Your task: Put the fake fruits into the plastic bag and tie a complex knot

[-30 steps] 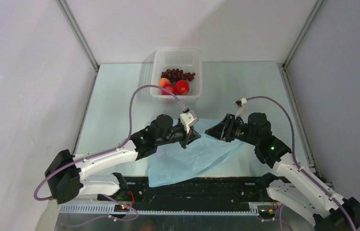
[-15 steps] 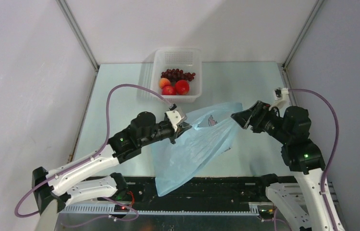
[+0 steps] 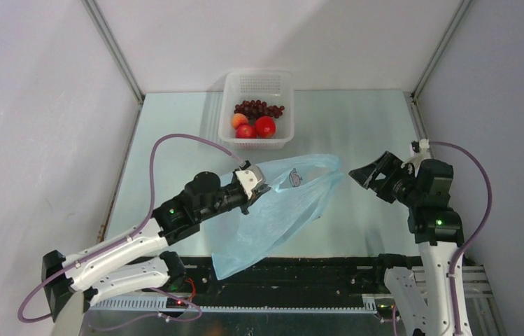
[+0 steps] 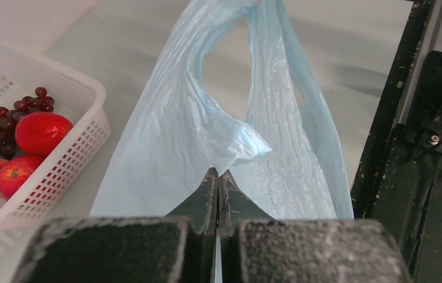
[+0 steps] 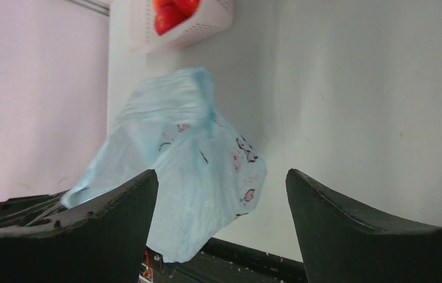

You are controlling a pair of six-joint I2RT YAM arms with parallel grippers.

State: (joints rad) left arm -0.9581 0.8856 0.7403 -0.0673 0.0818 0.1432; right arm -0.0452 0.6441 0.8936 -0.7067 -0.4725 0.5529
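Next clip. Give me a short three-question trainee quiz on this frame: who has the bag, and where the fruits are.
1. True or false: the left gripper is shut on the plastic bag.
2. Where are the fake fruits? A: inside the bag. B: in the white perforated basket. C: loose on the table.
3. Fill in: the right gripper is apart from the bag, with its jaws ____.

Key: 1 true. 2 B. 3 open.
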